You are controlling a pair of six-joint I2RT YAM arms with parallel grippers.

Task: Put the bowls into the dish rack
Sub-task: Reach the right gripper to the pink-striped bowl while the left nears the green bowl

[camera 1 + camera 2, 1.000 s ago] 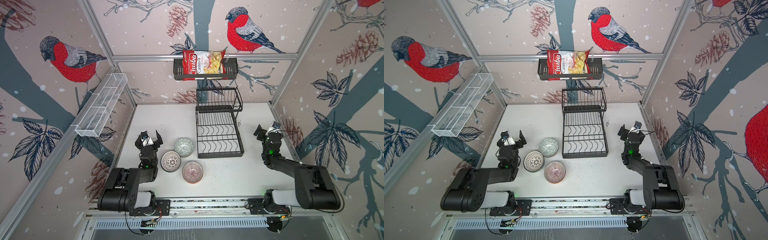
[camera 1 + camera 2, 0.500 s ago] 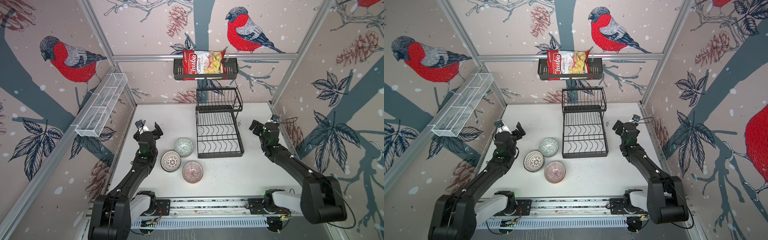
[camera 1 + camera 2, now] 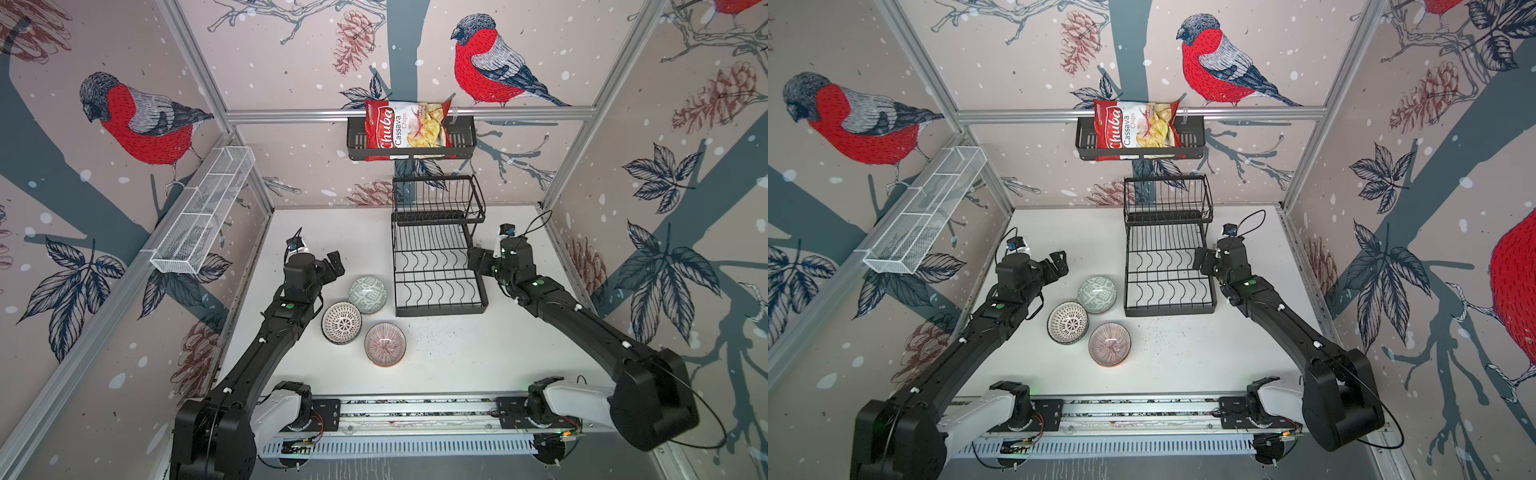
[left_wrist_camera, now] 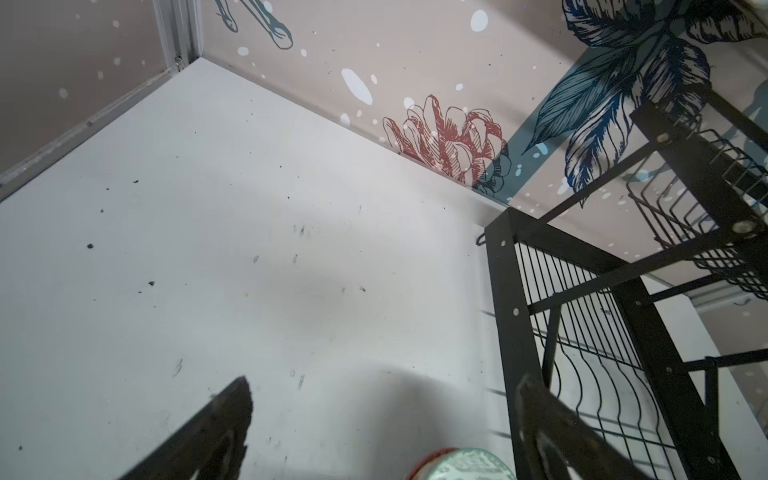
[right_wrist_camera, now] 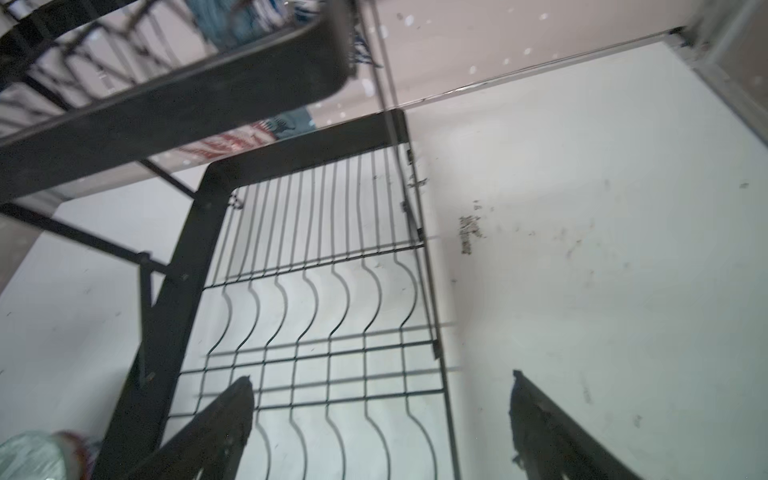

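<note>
In both top views three bowls sit clustered on the white surface [image 3: 457, 353] at lower centre, all outside the dish rack [image 3: 440, 309]. The grey-green geometric bowl [image 3: 368, 294] lies just left of the rack's front corner. The black-and-white dotted bowl [image 3: 341, 322] and the pink-lined bowl [image 3: 385, 344] lie below it. The left jaws stand wide open and empty, up-left of the grey-green bowl. The right jaws, also apart and empty, hang at the rack's right edge.

Left wrist view: the fingers [image 4: 208, 432] are spread, the left over bare surface, the right over the rack, the grey-green bowl's rim [image 4: 465, 465] showing between them and the rack frame [image 4: 511, 332] alongside.

Right wrist view: one finger [image 5: 216, 432] hangs over the rack's wavy wires [image 5: 316, 307], the other over the surface beside it.
</note>
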